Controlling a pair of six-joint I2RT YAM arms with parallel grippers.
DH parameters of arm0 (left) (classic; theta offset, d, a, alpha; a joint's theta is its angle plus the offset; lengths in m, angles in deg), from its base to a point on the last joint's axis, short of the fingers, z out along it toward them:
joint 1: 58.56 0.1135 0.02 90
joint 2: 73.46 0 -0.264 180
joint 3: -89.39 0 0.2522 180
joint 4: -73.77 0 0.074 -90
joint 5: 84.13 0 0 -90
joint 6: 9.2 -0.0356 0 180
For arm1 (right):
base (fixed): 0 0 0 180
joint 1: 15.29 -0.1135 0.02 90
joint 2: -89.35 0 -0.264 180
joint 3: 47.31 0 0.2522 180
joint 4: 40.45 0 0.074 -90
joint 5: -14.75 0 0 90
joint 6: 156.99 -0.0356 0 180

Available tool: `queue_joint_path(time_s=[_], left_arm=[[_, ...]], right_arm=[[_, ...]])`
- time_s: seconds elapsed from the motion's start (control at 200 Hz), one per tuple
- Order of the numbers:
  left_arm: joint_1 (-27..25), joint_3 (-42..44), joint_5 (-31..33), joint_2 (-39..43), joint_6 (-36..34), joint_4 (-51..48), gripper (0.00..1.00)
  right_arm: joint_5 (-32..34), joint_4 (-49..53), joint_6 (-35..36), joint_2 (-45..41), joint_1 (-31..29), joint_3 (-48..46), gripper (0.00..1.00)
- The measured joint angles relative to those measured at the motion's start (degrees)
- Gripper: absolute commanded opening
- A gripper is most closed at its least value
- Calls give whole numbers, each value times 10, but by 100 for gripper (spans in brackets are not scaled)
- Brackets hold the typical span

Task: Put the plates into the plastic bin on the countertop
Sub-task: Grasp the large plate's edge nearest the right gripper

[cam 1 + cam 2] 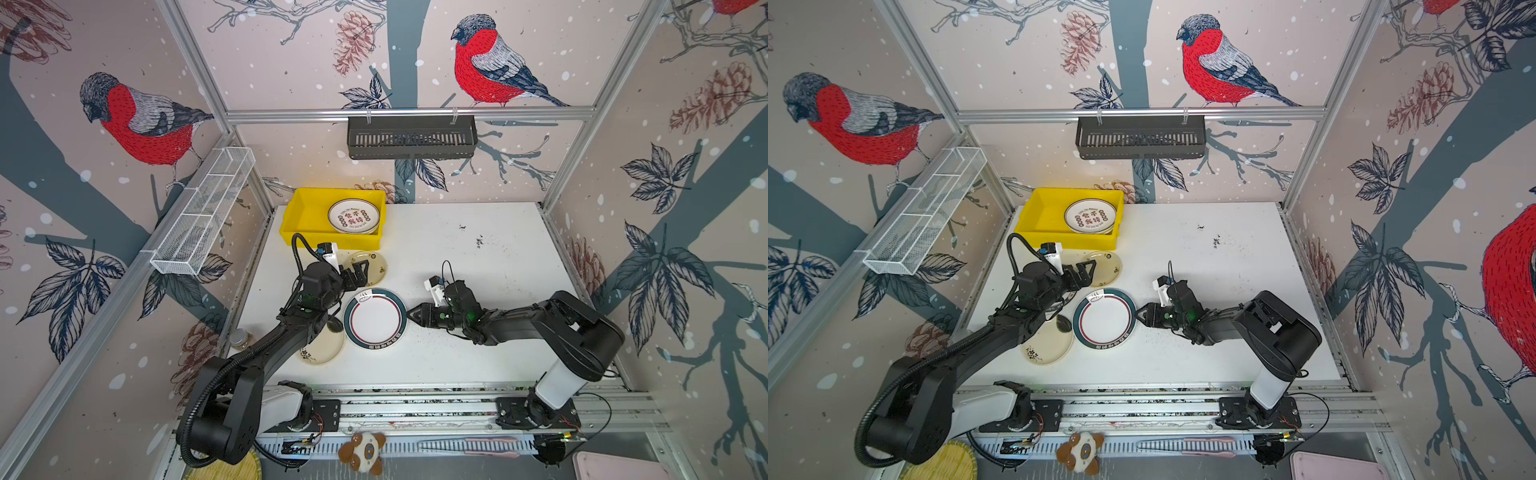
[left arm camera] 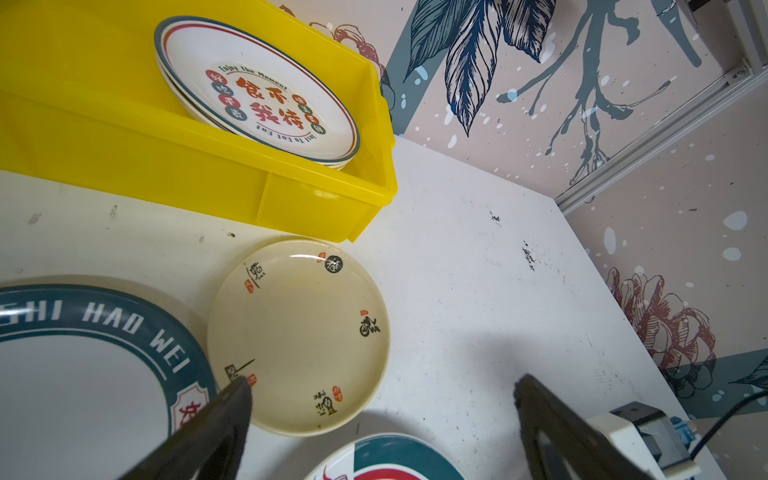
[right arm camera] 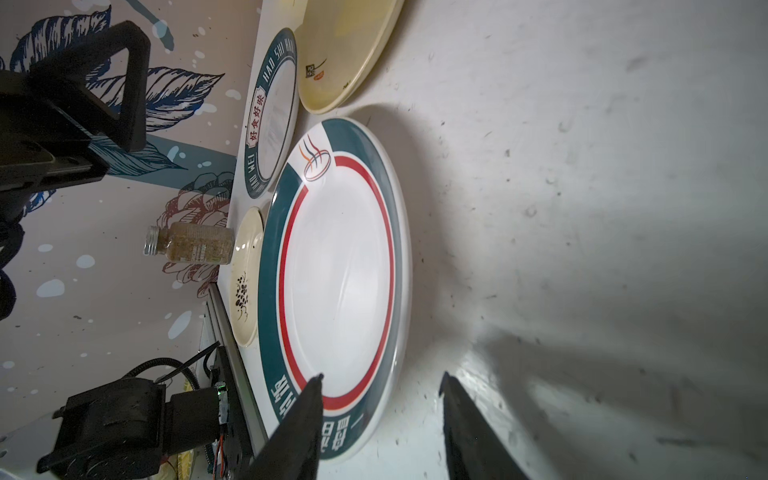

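The yellow plastic bin (image 1: 305, 216) (image 2: 166, 174) stands at the back left of the white countertop (image 1: 478, 257) and holds stacked plates with Chinese writing (image 1: 354, 216) (image 2: 257, 95). A small cream plate (image 1: 374, 268) (image 2: 299, 332) lies in front of it, with my left gripper (image 1: 360, 270) (image 2: 382, 384) open well above its edge. A large green-rimmed plate (image 1: 375, 319) (image 3: 340, 270) lies mid-table. My right gripper (image 1: 411, 314) (image 3: 382, 377) straddles its right rim, jaws apart, one finger over the plate and the other beside it. A second green-rimmed plate (image 3: 272, 116) and a cream plate (image 1: 322, 349) sit partly under the left arm.
A small spice jar (image 1: 240, 338) stands at the table's left edge. A black slotted basket (image 1: 411, 137) and a white mesh basket (image 1: 203, 212) hang on the walls. A plush toy (image 1: 363, 451), a bamboo disc (image 1: 224, 469) and a pink tray (image 1: 615, 465) lie in front of the rails.
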Motion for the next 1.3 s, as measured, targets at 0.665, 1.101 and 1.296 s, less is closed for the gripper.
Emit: queue_joint_path(time_s=[0.665,1.101,1.296], left_arm=[[-6,-1,-2,-12,9,11,98],[-14,0,-4,-22,14,17,98],[-17,1,-5,-26,17,20,98]], right_arm=[[-25,0,-13,73,-12,55,33],[-5,56,-8,82,-18,85,16],[2,59,-12,79,-18,86,4]])
